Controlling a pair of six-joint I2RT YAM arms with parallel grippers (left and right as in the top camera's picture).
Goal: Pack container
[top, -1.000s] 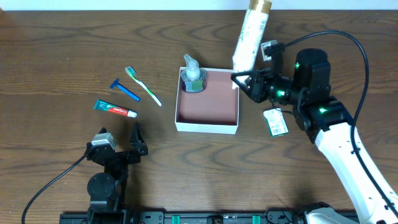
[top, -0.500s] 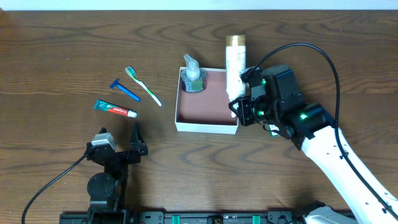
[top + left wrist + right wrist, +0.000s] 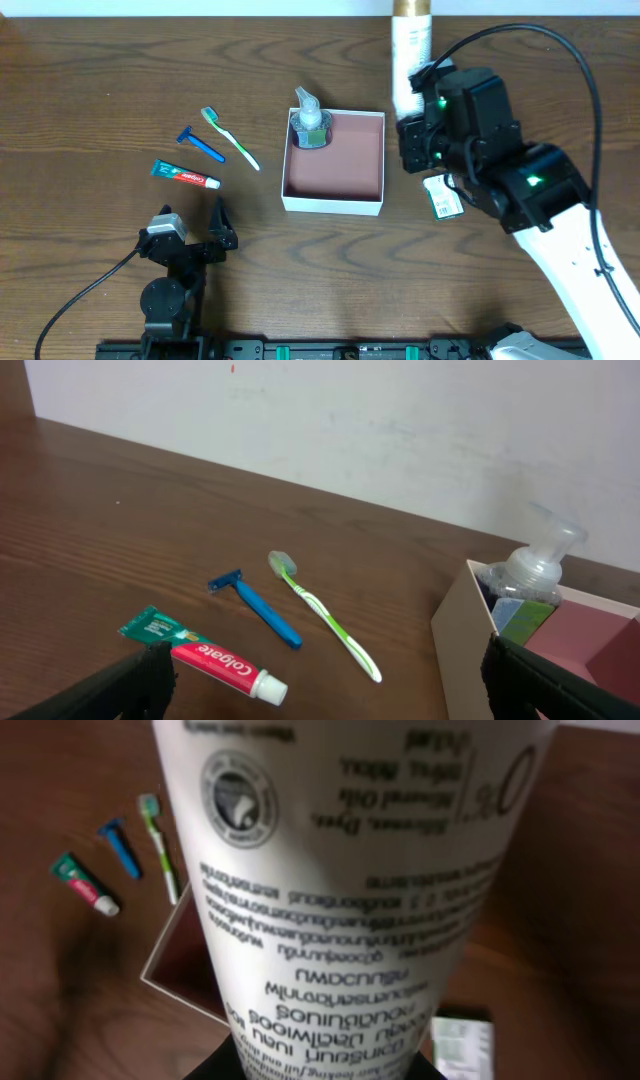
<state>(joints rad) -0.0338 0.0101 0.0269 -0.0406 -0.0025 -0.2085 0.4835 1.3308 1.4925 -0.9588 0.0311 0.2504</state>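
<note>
— Where do we stand?
— Our right gripper (image 3: 412, 128) pinches the white tube (image 3: 410, 50); the container (image 3: 334, 205) sits just left of it. Our left gripper (image 3: 192, 218) is spread wide, container ahead-right.

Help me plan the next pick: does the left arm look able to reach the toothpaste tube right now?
Probably yes. The left gripper is open and empty, and the toothpaste tube lies on the table just ahead of it; the razor and toothbrush sit farther off, not in the way.
</note>
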